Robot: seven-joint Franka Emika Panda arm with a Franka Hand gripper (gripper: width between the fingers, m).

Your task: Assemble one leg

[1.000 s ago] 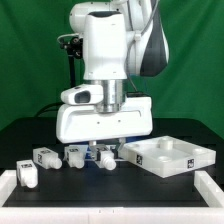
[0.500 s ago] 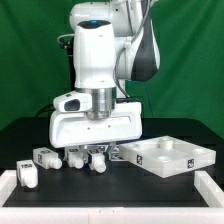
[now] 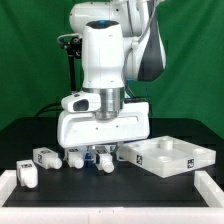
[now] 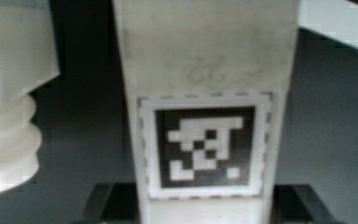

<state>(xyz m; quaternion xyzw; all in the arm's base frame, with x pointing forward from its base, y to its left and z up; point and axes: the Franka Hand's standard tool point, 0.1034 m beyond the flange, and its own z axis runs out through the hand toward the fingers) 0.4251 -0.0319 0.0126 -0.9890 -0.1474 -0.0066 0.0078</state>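
Leg [image 4: 202,90] lying flat, long axis level, tag facing up, claw [image 3: 96,159] astride

Bright, even light in the exterior view; the wrist view is dimmer, soft and blurred.

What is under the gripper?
A white leg with a square tag marker lies directly below the gripper. In the exterior view the gripper's body hides most of it; contact cannot be seen.

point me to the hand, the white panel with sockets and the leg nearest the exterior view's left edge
hand [image 3: 93,158]: exterior view, midway between its fingertips
white panel [image 3: 160,157]: exterior view, on its top face
leftmost leg [image 3: 27,176]: exterior view, middle of its body
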